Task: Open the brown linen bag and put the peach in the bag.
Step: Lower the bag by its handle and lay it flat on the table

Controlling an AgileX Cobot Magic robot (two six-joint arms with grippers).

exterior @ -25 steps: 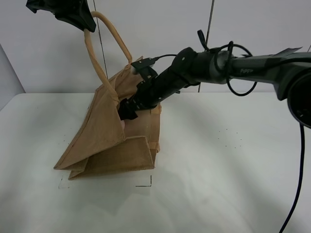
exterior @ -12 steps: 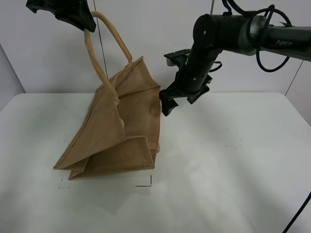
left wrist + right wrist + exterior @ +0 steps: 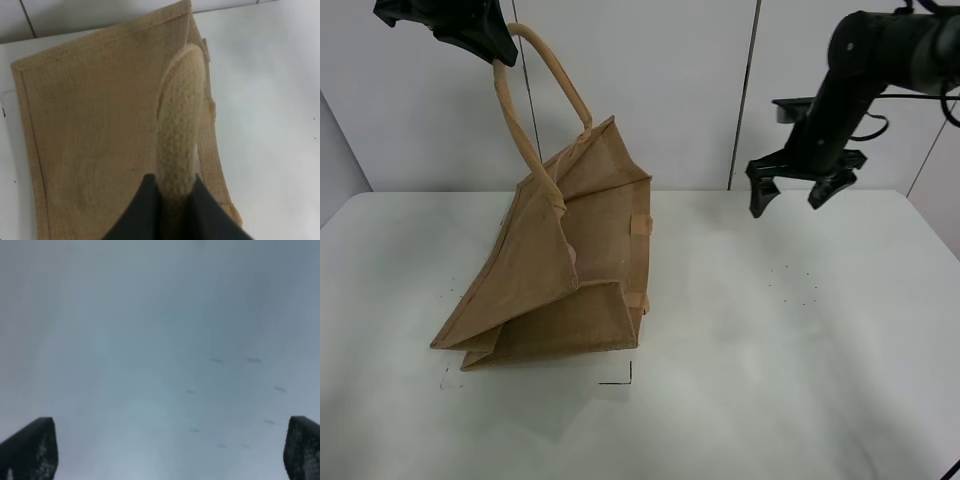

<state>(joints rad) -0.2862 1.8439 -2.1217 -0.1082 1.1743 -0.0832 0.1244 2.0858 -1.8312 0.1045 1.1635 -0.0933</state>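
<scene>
One brown linen bag (image 3: 530, 262) stands tilted, mouth opening up-right.

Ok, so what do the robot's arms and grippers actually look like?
Both are matte black. The right arm is made of rounded tubular links with a thin black cable running beside it, ending in the right gripper with two blunt, flat fingers. The left gripper shows dark wedge-shaped fingers.

The brown linen bag (image 3: 550, 280) was coarse woven cloth, rough and matt, with stitched binding along its edges. Its loop handle (image 3: 177, 130) was paler knitted cord, also matt. The table (image 3: 790, 380) was white, smooth, faintly sheened. The right gripper (image 3: 788, 198) looked like black, matt, finely grained plastic.
</scene>
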